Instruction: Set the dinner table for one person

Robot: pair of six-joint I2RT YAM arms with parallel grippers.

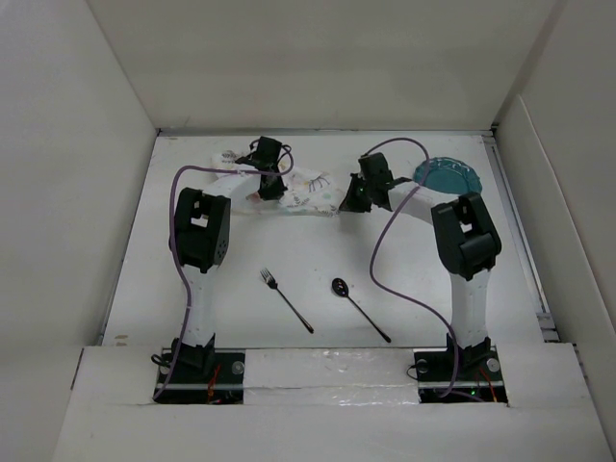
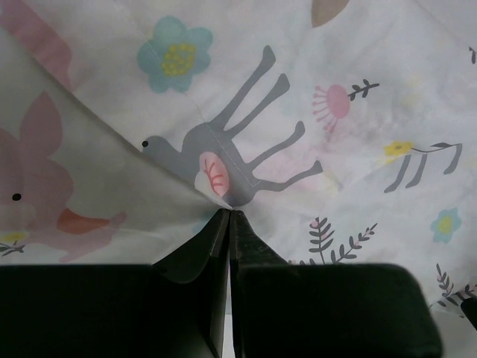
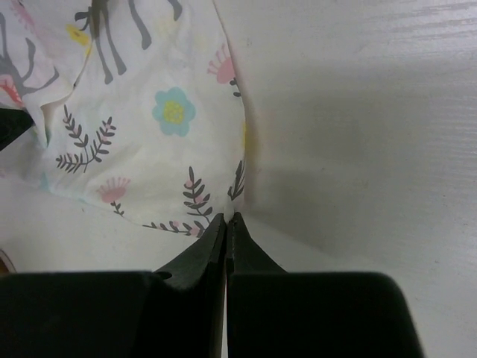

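**Left end effector [image 2: 227,212] and right end effector [image 3: 226,218] both clamped on the mat**

The left end effector has its two dark fingers pressed together on a fold of the mat [image 2: 335,89]. The cloth rises to a small peak right at the fingertips, on the print of a grey long-legged animal, and spreads out ahead of them and to either side, filling the left wrist view.

The right end effector is likewise closed, pinching the mat's edge at its fingertips. From there the printed cloth, with its flowers and leafy sprigs, runs ahead and to the left of the fingers. Ahead and to the right of them lies the bare white desk [image 3: 358,112].

From above, the mat sits rumpled between the two end effectors, toward the far side of the desk. The desk lies under both end effectors and stretches from the arm bases to the white panels around it.

A teal plate [image 1: 448,176] lies just to the right of the right end effector, partly hidden behind that arm. A fork [image 1: 286,300] and a spoon [image 1: 358,308] lie on the desk well behind both end effectors, toward the bases. They are near each other but apart, and both are clear of the mat.
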